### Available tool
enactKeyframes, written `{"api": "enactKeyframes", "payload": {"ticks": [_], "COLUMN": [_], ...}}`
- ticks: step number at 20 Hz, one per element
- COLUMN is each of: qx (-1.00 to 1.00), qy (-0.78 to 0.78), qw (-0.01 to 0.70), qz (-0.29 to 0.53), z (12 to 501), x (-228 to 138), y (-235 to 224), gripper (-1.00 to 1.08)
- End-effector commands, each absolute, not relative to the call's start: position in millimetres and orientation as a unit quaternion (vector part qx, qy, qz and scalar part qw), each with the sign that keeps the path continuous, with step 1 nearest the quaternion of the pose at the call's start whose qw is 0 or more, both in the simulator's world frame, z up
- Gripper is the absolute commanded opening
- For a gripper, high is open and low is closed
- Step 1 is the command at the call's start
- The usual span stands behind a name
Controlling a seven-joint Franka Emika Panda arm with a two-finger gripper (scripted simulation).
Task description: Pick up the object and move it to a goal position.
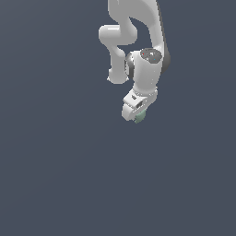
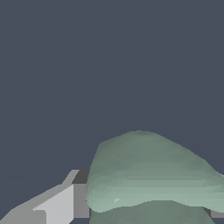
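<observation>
The object (image 1: 140, 117) is a small pale sage-green lumpy thing, just visible under the tip of my white gripper (image 1: 133, 111) in the exterior view. In the wrist view the object (image 2: 153, 175) fills the space between the fingers. One grey-white finger (image 2: 61, 203) presses its side; the other finger is mostly hidden behind it. The gripper is shut on the object. I cannot tell from these views how high it is above the floor.
The white arm (image 1: 138, 41) comes down from the top of the exterior view. A plain dark blue-grey surface (image 1: 69, 175) lies all around.
</observation>
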State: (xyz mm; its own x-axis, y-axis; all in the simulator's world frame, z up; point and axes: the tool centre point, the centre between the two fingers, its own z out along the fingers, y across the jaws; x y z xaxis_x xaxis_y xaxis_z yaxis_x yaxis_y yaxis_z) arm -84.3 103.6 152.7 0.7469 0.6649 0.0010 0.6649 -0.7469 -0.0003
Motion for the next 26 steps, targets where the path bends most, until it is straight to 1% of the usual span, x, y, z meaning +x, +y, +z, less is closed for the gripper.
{"api": "enactKeyframes", "payload": {"ticks": [1, 18, 26], "qx": [-0.934, -0.934, -0.935], "qy": [-0.356, -0.356, -0.355], "qw": [0.001, 0.001, 0.0], "qz": [0.0, 0.0, 0.0], "z": [178.4, 347.0, 402.4], "x": [-79.9, -45.0, -30.8], "y": [103.3, 99.6, 98.2], "gripper": [-1.0, -1.0, -1.0]}}
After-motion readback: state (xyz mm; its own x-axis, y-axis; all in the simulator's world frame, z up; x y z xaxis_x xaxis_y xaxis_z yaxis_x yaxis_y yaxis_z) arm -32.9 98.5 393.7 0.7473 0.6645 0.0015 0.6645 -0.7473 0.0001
